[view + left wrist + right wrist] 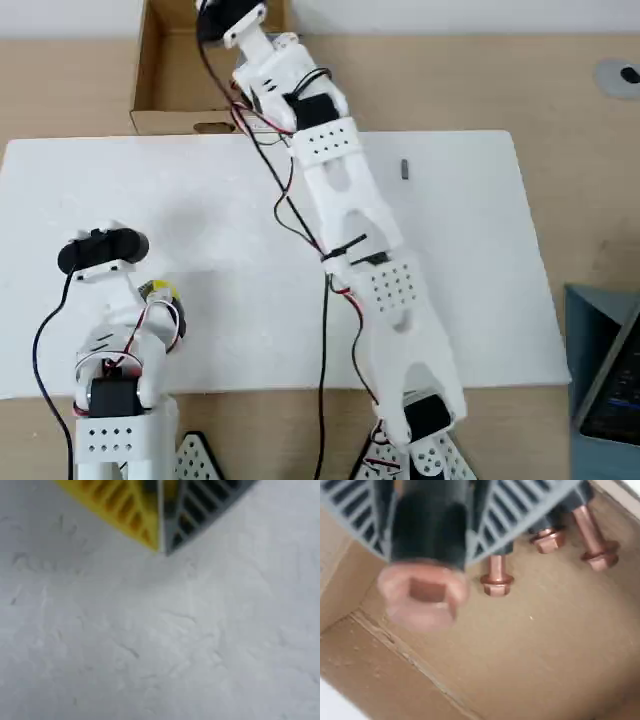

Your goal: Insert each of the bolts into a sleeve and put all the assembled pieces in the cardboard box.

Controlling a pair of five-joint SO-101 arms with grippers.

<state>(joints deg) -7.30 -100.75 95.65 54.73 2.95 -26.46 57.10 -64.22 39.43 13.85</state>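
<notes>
Between the fingers of my right gripper (431,527) sits a sleeved bolt (422,595), clamped, over the cardboard box (520,660); three assembled pieces (496,580) lie beyond the fingertips. The fingers of my left gripper (161,546) meet tip to tip above the white mat (165,650).

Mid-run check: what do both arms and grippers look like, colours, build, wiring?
Both arms are white printed shells with grids of small holes and black motors. The left arm carries looped red, white and black wires; a long black cable runs beside the right arm. The left gripper has one yellow ribbed finger and one grey; the right gripper has grey ribbed fingers.
</notes>
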